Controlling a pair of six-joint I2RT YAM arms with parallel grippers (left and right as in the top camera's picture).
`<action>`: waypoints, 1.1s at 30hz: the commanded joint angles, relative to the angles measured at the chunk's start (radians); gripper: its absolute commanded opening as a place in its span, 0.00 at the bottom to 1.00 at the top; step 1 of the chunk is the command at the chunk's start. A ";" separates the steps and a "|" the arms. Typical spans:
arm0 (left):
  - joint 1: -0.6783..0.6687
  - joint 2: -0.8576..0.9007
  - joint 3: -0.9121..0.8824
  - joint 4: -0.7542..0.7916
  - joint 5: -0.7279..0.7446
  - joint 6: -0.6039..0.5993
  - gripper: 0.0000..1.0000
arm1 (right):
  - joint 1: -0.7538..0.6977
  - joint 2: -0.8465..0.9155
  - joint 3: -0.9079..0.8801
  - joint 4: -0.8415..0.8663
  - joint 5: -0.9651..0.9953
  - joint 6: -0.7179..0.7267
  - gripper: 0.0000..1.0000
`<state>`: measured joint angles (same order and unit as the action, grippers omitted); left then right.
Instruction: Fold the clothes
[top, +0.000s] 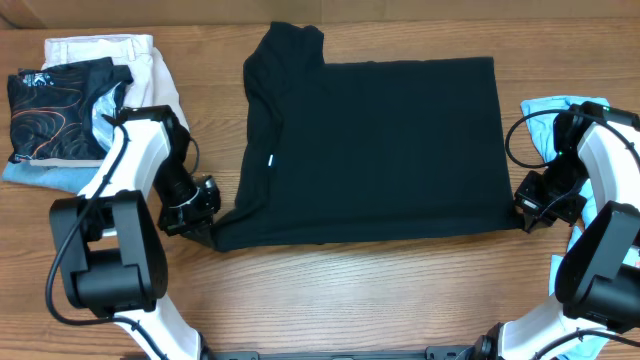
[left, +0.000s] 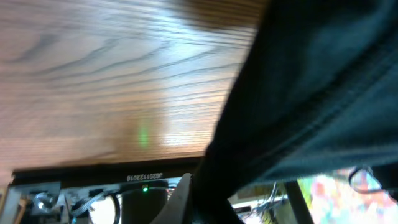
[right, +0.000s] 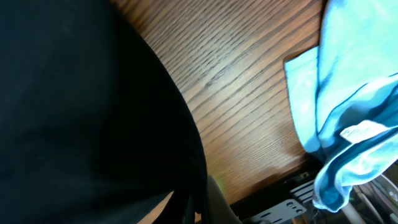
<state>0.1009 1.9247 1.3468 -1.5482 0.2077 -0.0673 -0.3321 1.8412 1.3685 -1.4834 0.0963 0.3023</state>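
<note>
Overhead: left jaws pinch one near corner of the black shirt (top: 380, 150), right jaws the other.

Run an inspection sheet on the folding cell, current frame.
Surface: wooden table, no spills seen.
Job's things: black T-shirt spread mid-table, partly folded; folded pile with white garment and black patterned garment at the far left; light blue garment bunched by the right arm.
Clutter: nothing seen.
Grippers: left gripper and right gripper each shut on a near corner of the shirt.
Cables: left arm cable and right arm cable loop loose.
Surroundings: cables, metal parts and colourful items beyond the table edge.
</note>
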 joint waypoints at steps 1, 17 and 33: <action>0.031 -0.042 -0.003 -0.005 -0.110 -0.064 0.18 | -0.005 -0.033 -0.002 0.006 0.020 0.005 0.04; -0.080 -0.072 0.266 0.097 -0.023 -0.101 0.25 | -0.004 -0.033 -0.002 0.018 -0.009 0.005 0.40; -0.359 0.031 0.296 0.425 -0.035 -0.121 0.37 | -0.004 -0.033 -0.002 0.038 -0.025 -0.003 0.42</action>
<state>-0.2379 1.9011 1.6314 -1.1439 0.1680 -0.1669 -0.3332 1.8412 1.3682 -1.4502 0.0807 0.3042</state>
